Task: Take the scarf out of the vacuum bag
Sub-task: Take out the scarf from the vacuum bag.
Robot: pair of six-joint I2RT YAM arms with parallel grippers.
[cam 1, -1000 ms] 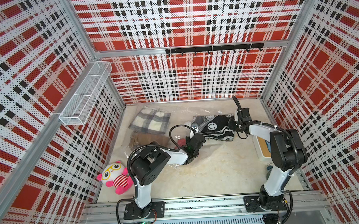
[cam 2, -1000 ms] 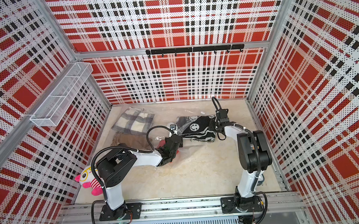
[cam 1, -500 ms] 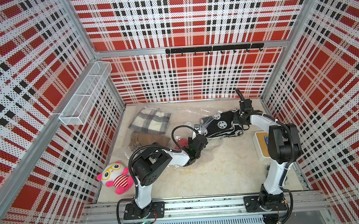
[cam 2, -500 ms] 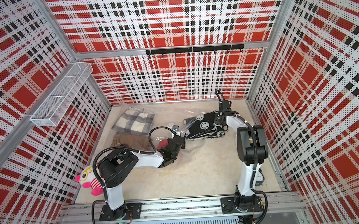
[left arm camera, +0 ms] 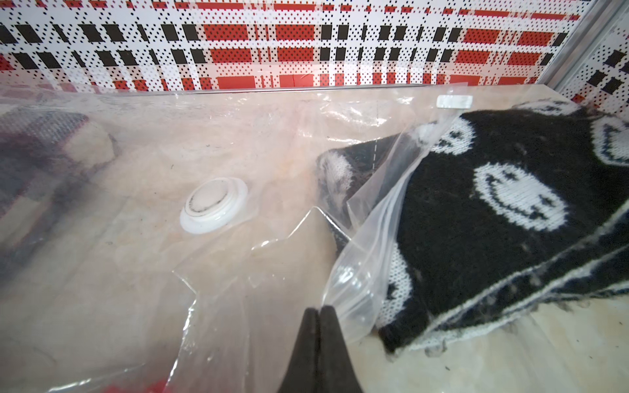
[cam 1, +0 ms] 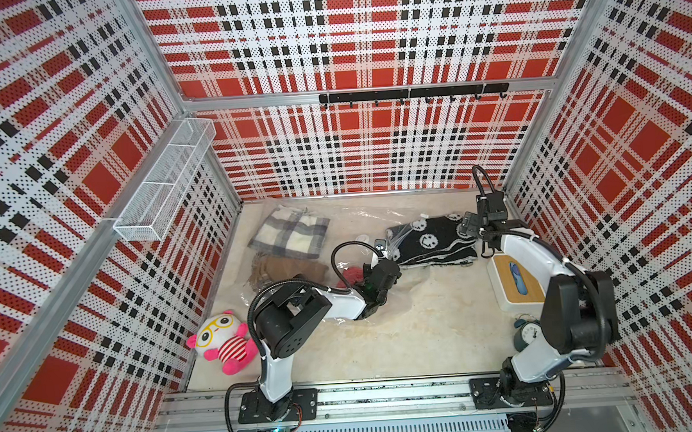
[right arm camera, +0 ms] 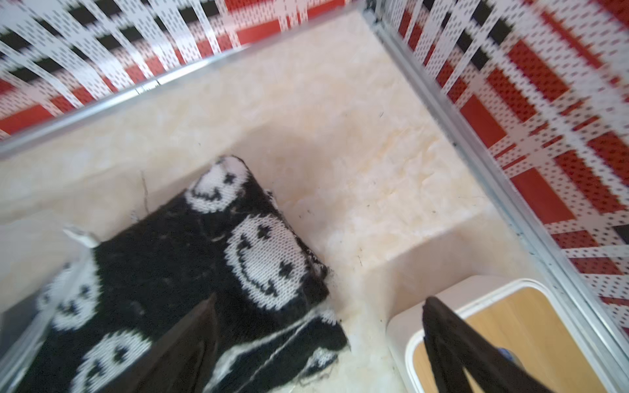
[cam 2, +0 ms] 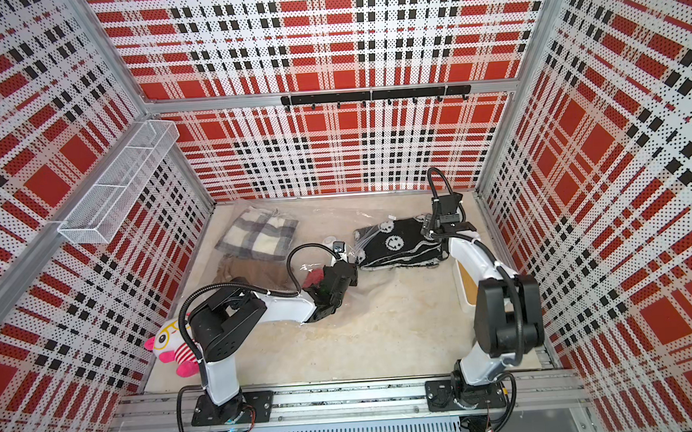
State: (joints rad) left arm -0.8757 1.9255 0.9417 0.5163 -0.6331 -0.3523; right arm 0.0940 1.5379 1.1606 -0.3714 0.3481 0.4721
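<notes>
The scarf (cam 1: 431,241), one black knit piece with white smiley faces, lies on the far right of the desk (cam 1: 423,322), its left end within the mouth of the vacuum bag (left arm camera: 136,272): one clear crinkled film, one round white valve (left arm camera: 213,200). The left hand (left arm camera: 319,313) is clenched on the bag's edge; the right hand (right arm camera: 320,301) is released above the scarf.

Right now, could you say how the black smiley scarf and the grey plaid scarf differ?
The black smiley scarf lies mostly outside the vacuum bag; the grey plaid scarf lies inside it. The black one shows white faces, the plaid one pale checks. Both are folded.
</notes>
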